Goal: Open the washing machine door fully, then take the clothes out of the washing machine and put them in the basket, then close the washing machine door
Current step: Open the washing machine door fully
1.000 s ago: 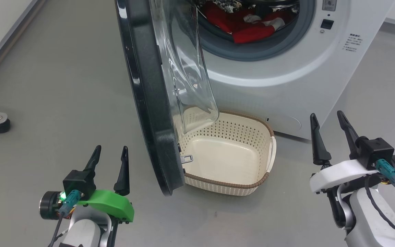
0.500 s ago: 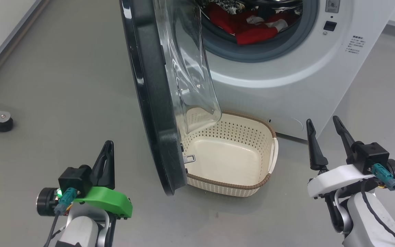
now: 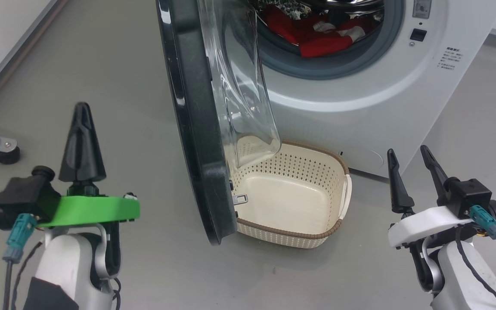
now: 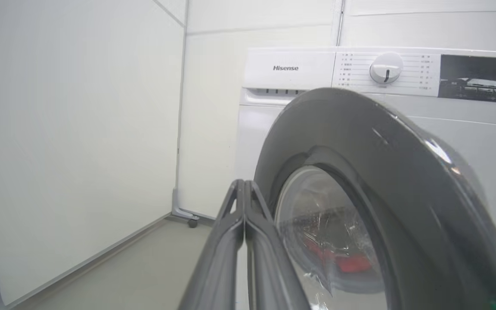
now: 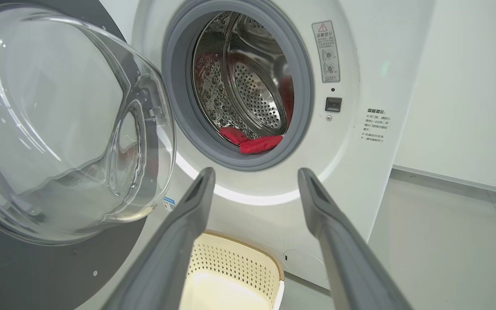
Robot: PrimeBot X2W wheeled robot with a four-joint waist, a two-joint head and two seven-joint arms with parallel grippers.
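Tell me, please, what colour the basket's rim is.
Brown; the basket shows best in the head view.

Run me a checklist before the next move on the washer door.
1. Is the washing machine door fully open: not ok, it stands edge-on, its glass bowl overhanging the basket.
2. Is the left gripper free: ok, shut, empty.
3. Does the left gripper touch the door: not ok, it is apart, on the outer side.
4. Is the right gripper ready: ok, open, empty.
5. Is the basket ready: ok, upright, empty.
6. Are the clothes reachable: cannot tell, they lie low in the drum.
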